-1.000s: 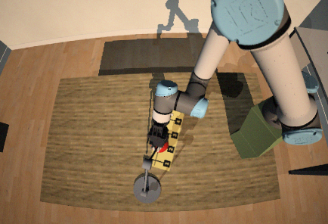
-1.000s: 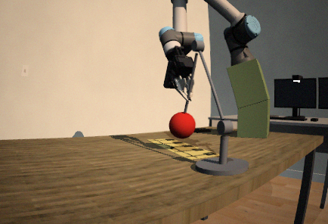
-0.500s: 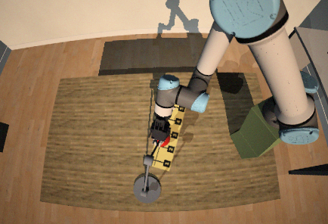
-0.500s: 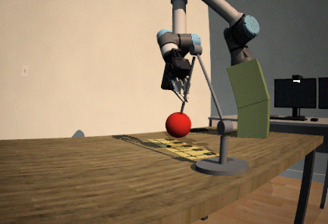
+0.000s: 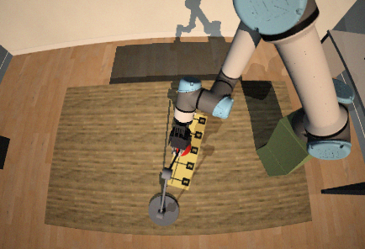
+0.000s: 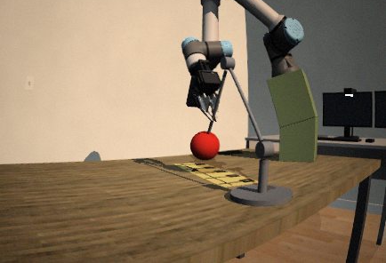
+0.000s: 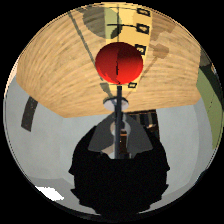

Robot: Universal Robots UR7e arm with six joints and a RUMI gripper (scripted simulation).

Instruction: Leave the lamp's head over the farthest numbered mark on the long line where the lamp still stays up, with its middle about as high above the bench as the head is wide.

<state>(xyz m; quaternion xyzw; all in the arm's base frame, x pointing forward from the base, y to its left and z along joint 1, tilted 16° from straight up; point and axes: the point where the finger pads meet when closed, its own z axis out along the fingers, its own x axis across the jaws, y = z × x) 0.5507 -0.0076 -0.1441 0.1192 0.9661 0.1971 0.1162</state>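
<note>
The lamp stands on a round grey base at the near end of a yellow strip with numbered marks. Its post rises to a grey joint, a long arm slants up to an upper joint, and a thin rod comes down to the red ball head. The head hangs above the strip, near the middle marks, and shows in the wrist view. My gripper is shut on the thin rod, a little above the head. In the overhead view the gripper hides most of the head.
A green block holds the robot's base at the bench's right edge. The strip runs away from the lamp base toward the far side. A desk with monitors stands behind the bench.
</note>
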